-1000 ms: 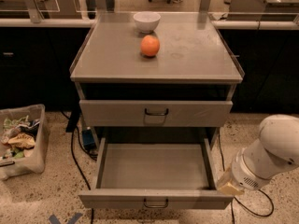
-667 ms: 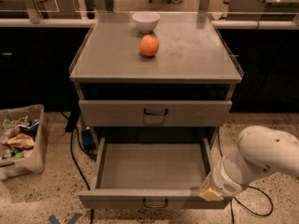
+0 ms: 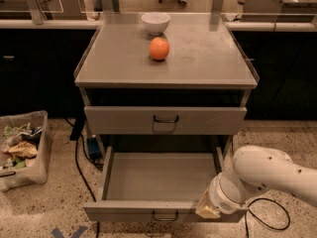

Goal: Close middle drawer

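The middle drawer is pulled far out of the grey cabinet. It is wide, shallow and empty, with a low front panel and a small dark wire handle at its centre. Above it sits a drawer with a taller front and a similar dark handle, nearly pushed in. My white arm comes in from the right. Its gripper is at the right end of the open drawer's front panel, over the front right corner.
An orange and a white bowl stand on the cabinet top. A plastic bin of rubbish stands on the floor at the left. Black cables run beside the cabinet. Dark counters stand behind.
My arm has moved left and forward, bringing the gripper from beside the drawer's right side to its front right corner. The drawer has not visibly moved.
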{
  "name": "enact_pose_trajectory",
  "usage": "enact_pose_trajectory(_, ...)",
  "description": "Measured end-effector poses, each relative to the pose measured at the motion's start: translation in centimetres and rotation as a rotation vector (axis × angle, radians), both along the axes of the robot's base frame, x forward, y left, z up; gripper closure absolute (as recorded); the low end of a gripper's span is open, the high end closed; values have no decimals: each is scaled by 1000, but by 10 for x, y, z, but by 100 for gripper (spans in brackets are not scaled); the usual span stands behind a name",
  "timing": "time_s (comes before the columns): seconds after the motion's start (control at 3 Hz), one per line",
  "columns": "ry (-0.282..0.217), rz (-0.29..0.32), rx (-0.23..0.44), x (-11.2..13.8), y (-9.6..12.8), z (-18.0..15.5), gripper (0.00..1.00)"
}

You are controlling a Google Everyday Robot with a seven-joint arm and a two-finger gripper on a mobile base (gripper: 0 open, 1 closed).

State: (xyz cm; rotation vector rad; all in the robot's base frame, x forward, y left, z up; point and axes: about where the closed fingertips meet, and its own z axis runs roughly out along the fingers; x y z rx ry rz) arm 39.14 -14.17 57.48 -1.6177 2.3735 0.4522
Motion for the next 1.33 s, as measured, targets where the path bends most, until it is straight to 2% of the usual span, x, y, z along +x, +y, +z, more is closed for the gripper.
enact_pose_trajectory(0.33,47,-55,9,-6,-14,-37,100)
enact_pose_trajectory(0.67,155,-124,70,-22,-12,-127,100)
enact_pose_trajectory(1.0,155,-124,70,-22,-12,-127,100)
enact_pose_trajectory(1.33,147,-119,77,-3,5,-146,100)
